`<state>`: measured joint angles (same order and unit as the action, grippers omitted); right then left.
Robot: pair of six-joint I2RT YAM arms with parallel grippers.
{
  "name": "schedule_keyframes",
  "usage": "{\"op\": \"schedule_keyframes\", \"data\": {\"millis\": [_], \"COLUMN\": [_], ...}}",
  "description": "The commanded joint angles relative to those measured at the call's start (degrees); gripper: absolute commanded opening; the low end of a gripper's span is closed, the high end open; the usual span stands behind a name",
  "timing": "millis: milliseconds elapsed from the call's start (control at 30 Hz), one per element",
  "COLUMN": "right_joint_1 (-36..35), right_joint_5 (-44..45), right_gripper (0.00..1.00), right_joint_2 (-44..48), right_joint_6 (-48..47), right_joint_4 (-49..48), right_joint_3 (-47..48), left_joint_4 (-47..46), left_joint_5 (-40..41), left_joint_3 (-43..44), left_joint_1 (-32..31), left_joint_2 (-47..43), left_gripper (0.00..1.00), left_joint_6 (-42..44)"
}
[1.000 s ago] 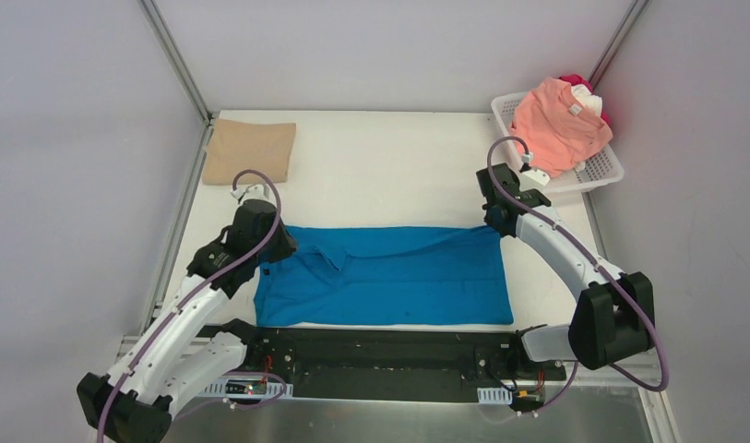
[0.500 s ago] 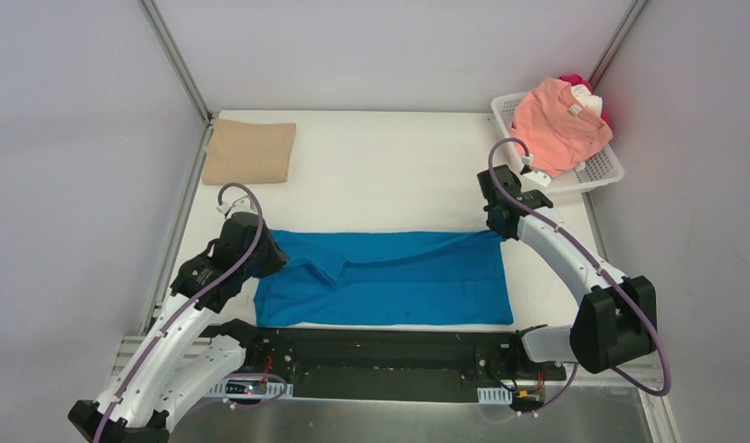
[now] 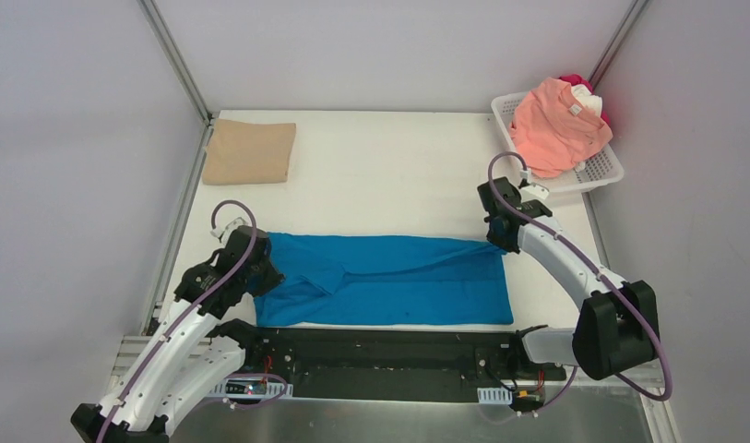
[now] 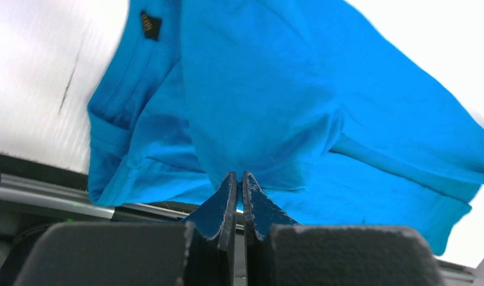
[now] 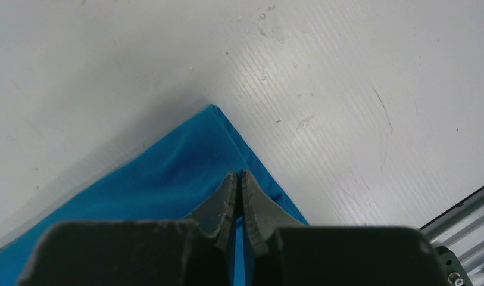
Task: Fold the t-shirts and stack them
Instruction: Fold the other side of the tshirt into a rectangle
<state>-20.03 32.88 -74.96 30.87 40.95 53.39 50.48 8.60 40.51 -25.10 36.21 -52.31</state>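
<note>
Table (image 3: pixel 389 166): white board inside a pale-walled booth, filling the middle of the top view.
Blue shirt (image 3: pixel 398 281): long folded band across the lower middle, its left end lifted and drooping. It looks soft, light and limp, so it should sag between holds. Doubled edges at the corners look like the safest places to pinch, since a single layer could stretch or slip.
Basket (image 3: pixel 606 166): white lattice, upper right, heaped with a pink shirt (image 3: pixel 555 125) on top.
Tan shirt (image 3: pixel 249 152): folded flat, upper left.
Left gripper (image 4: pixel 239 177): clenched on a bunch of blue cloth at the band's left end.
Right gripper (image 5: pixel 239 176): clamped on the band's upper right corner, low over the table.
</note>
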Motion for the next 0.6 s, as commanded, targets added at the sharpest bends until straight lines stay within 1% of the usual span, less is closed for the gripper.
{"op": "schedule_keyframes", "data": {"millis": [0, 67, 133, 200, 233, 267, 300, 333, 367, 433, 467, 567], "right_joint_1": [-0.2, -0.3, -0.4, -0.4, -0.4, -0.4, -0.4, -0.4, -0.4, -0.4, -0.4, -0.4], "right_joint_5": [-2.0, -3.3, -3.9, -3.2, -2.8, -2.2, -1.7, -1.1, -0.5, 0.6, 0.7, -2.5], "right_gripper": [0.06, 0.08, 0.11, 0.16, 0.23, 0.34, 0.49, 0.59, 0.66, 0.74, 0.79, 0.92], "right_joint_2": [1.6, 1.5, 1.2, 0.8, 0.7, 0.8, 1.3, 1.9, 2.8, 5.1, 6.4, 10.9], "right_joint_6": [0.9, 2.7, 4.7, 6.5, 7.0, 7.3, 7.4, 7.4, 7.5, 7.0, 6.2, 2.5], "right_joint_4": [2.7, 4.2, 6.7, 9.4, 10.9, 12.3, 13.3, 14.1, 14.8, 15.4, 15.0, 10.9], "right_joint_3": [-2.4, -3.9, -4.6, -4.2, -3.9, -3.6, -3.4, -3.0, -2.5, -1.4, -0.8, -0.1], "left_joint_4": [5.1, 7.4, 9.7, 11.2, 12.0, 12.4, 12.7, 12.9, 13.0, 13.0, 12.9, 10.4], "left_joint_5": [3.6, 4.9, 6.3, 7.2, 7.3, 6.9, 6.4, 5.9, 5.1, 3.5, 3.3, 3.5], "left_joint_3": [-2.3, -2.5, -2.3, -1.5, -0.8, -0.1, 0.7, 1.4, 2.3, 3.8, 4.5, 5.6], "left_joint_1": [-0.1, -0.1, -0.1, -0.1, -0.2, -0.1, -0.1, -0.1, -0.1, -0.1, -0.1, -0.2], "left_joint_2": [0.0, 0.3, 0.6, 0.8, 0.7, 0.7, 0.3, -0.1, -0.9, -2.3, -3.2, -2.9], "left_gripper": [0.00, 0.00, 0.04, 0.12, 0.23, 0.35, 0.50, 0.59, 0.68, 0.92, 0.98, 0.99], "left_joint_6": [-7.6, -9.9, -11.4, -12.1, -12.2, -11.9, -11.5, -11.1, -10.6, -8.9, -8.1, -5.2]}}
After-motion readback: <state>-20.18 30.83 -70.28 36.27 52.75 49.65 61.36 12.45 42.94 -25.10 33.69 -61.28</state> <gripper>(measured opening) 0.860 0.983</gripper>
